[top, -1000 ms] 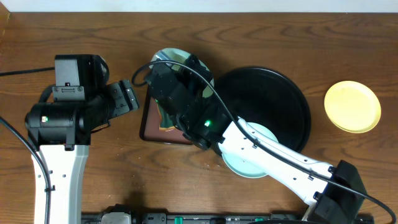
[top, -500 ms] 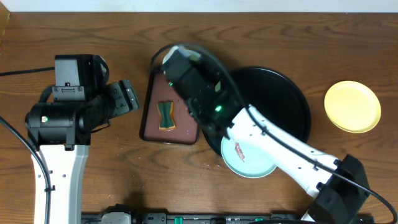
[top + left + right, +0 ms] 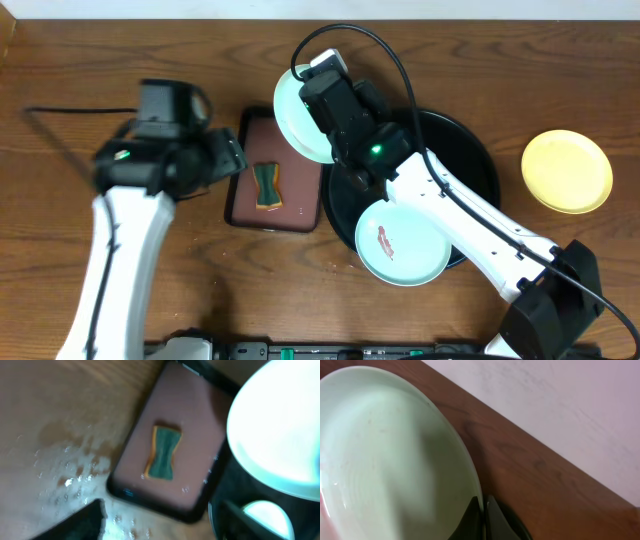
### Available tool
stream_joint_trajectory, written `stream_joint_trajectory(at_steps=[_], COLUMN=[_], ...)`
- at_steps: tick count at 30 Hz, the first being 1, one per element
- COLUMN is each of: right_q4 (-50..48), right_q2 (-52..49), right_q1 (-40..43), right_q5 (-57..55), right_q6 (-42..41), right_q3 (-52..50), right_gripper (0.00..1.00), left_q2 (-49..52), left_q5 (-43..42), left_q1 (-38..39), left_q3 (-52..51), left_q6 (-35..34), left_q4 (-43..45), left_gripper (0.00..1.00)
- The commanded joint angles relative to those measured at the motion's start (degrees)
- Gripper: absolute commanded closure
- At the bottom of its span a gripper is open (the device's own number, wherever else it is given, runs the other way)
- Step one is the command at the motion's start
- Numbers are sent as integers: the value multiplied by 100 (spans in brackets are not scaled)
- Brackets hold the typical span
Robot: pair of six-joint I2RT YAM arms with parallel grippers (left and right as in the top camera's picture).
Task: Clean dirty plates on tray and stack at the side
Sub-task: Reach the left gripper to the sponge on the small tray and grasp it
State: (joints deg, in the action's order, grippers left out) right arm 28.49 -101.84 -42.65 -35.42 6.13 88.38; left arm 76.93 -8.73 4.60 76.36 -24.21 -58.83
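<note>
A mint plate (image 3: 297,120) is pinched by its rim in the right gripper (image 3: 483,515), raised at the black tray's (image 3: 470,140) edge near the sponge (image 3: 266,186), presumably for wiping; the left gripper (image 3: 232,160) is mostly open and closing.

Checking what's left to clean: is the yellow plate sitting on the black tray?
No, the yellow plate lies on the bare tabletop, right of the black tray.
</note>
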Motion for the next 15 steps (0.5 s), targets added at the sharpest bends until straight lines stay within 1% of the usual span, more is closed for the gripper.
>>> stream_joint_trajectory(at_steps=[1, 2, 5, 7, 10, 15], right_q4=[48, 61, 94, 94, 96, 127], right_q2=[-20, -20, -20, -20, -20, -20], right_q1=[79, 79, 79, 79, 79, 79], right_q5=[15, 15, 15, 15, 13, 13], right_q6=[-293, -293, -291, -291, -289, -289], right_q3=[42, 42, 42, 42, 42, 42], right_gripper=[99, 99, 99, 99, 99, 99], left_q2=[649, 839, 1344, 1635, 2033, 2693], left_q5=[-4, -4, -50, -133, -105, -61], left_q1=[426, 525, 717, 791, 835, 835], left_q3=[-501, -562, -599, -599, -601, -601], left_q6=[-142, -144, -144, -151, -164, -160], left_q4=[522, 664, 951, 1143, 1379, 1497], left_gripper=[36, 38, 52, 58, 59, 60])
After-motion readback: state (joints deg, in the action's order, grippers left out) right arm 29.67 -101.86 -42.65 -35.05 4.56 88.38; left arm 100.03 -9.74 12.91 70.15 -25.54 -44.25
